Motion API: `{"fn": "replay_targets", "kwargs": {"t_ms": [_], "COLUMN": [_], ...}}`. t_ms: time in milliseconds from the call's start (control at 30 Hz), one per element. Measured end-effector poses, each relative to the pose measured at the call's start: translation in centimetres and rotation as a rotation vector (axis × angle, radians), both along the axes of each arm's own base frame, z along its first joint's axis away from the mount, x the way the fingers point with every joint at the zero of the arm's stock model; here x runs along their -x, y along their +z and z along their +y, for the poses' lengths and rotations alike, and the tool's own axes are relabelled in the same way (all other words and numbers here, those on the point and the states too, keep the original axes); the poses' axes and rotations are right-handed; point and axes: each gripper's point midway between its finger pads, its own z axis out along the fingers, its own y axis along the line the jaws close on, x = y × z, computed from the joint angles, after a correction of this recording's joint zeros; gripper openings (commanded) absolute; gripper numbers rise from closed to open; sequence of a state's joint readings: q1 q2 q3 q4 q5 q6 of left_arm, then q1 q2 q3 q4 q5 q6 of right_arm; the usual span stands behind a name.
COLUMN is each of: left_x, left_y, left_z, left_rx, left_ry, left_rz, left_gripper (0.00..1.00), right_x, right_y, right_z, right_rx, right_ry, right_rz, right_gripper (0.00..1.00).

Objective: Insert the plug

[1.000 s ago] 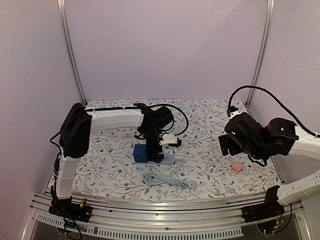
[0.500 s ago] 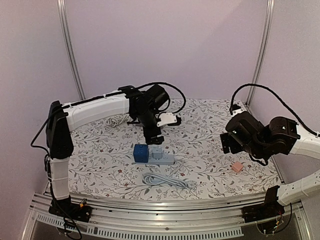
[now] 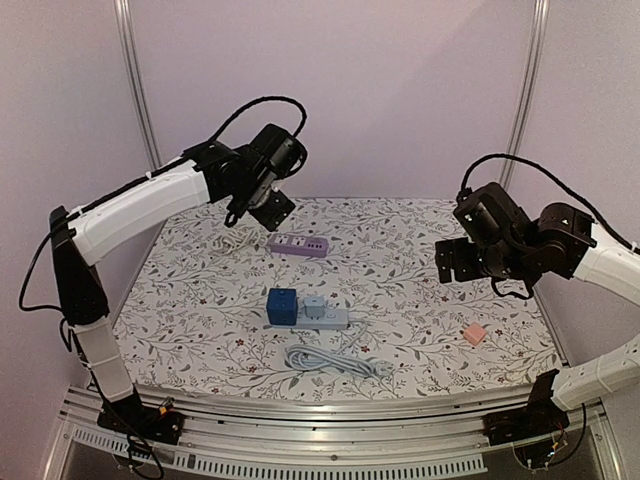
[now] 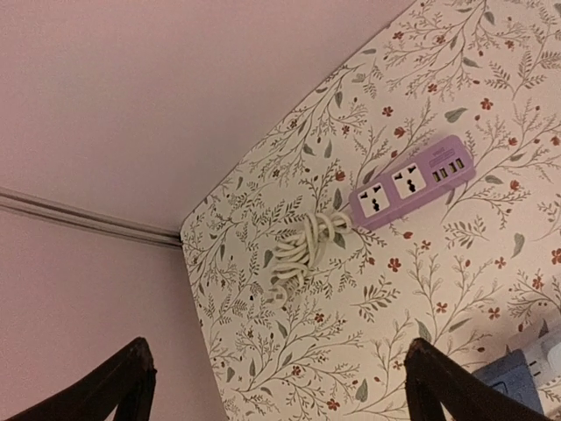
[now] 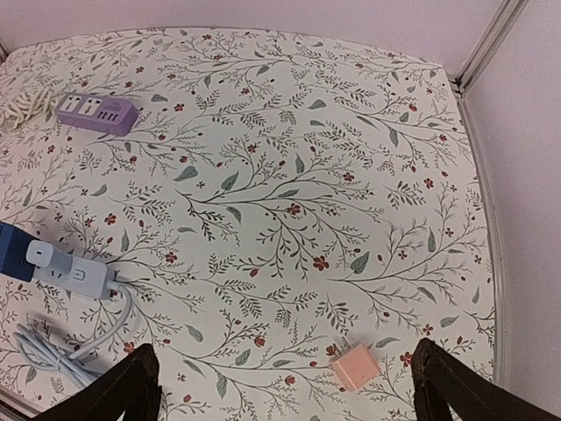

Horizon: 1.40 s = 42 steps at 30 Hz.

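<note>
A blue plug [image 3: 282, 304] sits in the left end of a grey power strip [image 3: 326, 317] at the middle of the table; a lighter plug stands beside it. Both show at the left edge of the right wrist view, plug [image 5: 12, 249] and strip [image 5: 74, 273]. A pink plug [image 3: 474, 334] lies loose at the right, between my right fingers in the wrist view [image 5: 355, 367]. My left gripper [image 3: 262, 206] is open and empty, raised high at the back left. My right gripper [image 3: 453, 263] is open and empty, held above the table's right side.
A purple power strip [image 3: 298, 245] with a coiled white cord [image 3: 233, 240] lies at the back; it also shows in the left wrist view [image 4: 412, 179]. The grey strip's cable [image 3: 335, 362] is bundled near the front edge. Frame posts stand at the back corners.
My left gripper has let go at the grey strip, leaving the lighter plug seated there, and has risen up and back to the left. The right arm has lifted slightly.
</note>
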<state>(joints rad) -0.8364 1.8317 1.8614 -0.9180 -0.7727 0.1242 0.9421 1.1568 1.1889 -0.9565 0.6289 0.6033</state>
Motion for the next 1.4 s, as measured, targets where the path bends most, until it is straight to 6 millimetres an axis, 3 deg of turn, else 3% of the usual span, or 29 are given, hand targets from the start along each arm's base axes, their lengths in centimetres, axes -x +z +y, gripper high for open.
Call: {"fn": "replay_targets", "kwargs": {"t_ms": [233,400,633,900,1033,1267,1400], "left_x": [0.6,2.2,4.5,6.7,7.4,8.3,8.8], "left_y": [-1.4,-2.0,-4.3,-4.3,-4.6,-4.7,-4.8], "left_z": [4.6,5.7,4.6,2.4,1.3,-0.1,-0.7], "left_rx": [0.112,0.181,0.293,0.418,0.44,0.456,0.448], "left_ry": [0.178,0.2,0.163,0.072,0.033,-0.015,-0.043], "left_rz": [0.047,0.093,0.225,0.332,0.362,0.394,0.408], "left_gripper": [1.0,1.0,1.0,1.0,1.0,1.0,1.0], "right_x": [-1.1,-1.2,-0.1,1.0,0.3,0.6,-0.1], "right_y": [-2.6,-4.6,-8.0,-12.1,-13.0,-18.1,-18.6], "right_z": [0.7,-0.8,-4.1,-8.0,-8.1,-6.9,-6.4], "right_rx": [0.067,0.062,0.028,0.004,0.03,0.225,0.295], "right_ry": [-0.037,-0.121,-0.325,-0.465,-0.39,-0.134,-0.014], "right_rz": [0.119,0.241,0.402,0.551,0.594,0.81,0.85], "right_gripper": [0.99,0.99,0.99,0.99,0.99,0.99,0.99]}}
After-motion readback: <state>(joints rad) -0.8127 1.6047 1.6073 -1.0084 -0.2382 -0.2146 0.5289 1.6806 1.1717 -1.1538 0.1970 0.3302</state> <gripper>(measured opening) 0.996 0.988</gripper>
